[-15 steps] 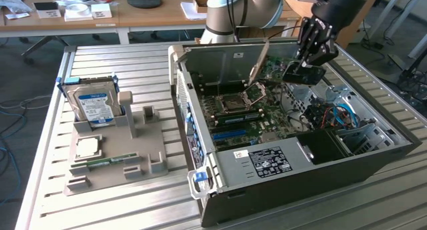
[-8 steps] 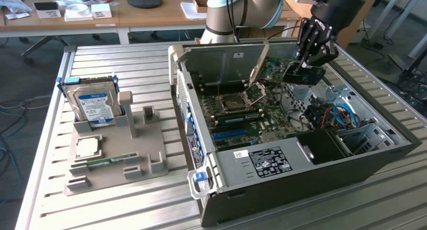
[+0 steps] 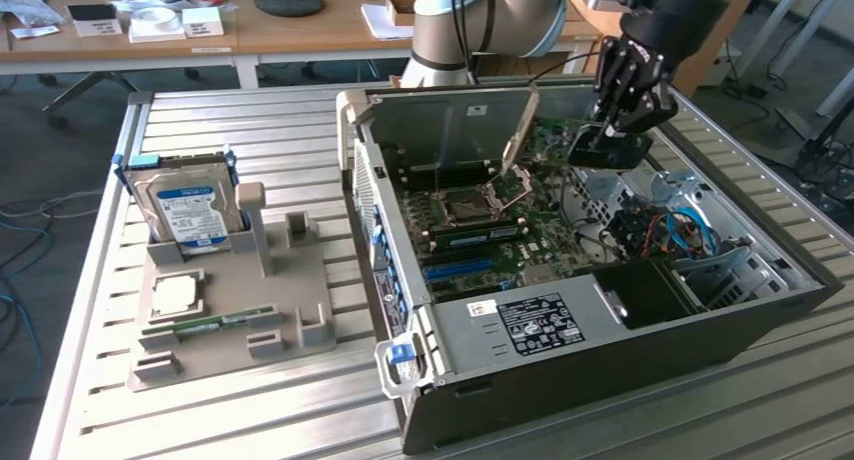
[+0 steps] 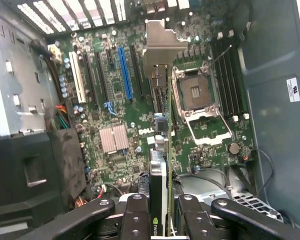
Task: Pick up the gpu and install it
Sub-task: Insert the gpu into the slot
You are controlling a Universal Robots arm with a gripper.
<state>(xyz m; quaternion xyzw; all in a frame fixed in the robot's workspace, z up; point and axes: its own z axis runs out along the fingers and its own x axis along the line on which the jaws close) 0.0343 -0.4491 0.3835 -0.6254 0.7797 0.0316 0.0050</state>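
In the exterior view the gripper (image 3: 599,148) hangs inside the open top of the computer case (image 3: 561,320), near the case's far wall, and it carries the gpu (image 3: 525,128), which stands on edge with its metal bracket end pointing towards the case's rear panel, above the motherboard (image 3: 497,235) that lines the case floor. Outside the case, towards the exterior view's left, a grey holder (image 3: 300,280) on the slatted table (image 3: 240,130) keeps a hard drive (image 3: 187,205) upright, with a RAM stick (image 3: 214,323) lying in a slot. In the wrist view the fingers (image 4: 135,217) are partly closed, pressed against both faces of the gpu (image 4: 159,167), so the card is pinched between them. It is seen edge-on over the motherboard (image 4: 115,100) inside the case, beside the open CPU socket (image 4: 195,92), its silver bracket towards the case's slotted rear. Whether its lower edge touches the board I cannot tell
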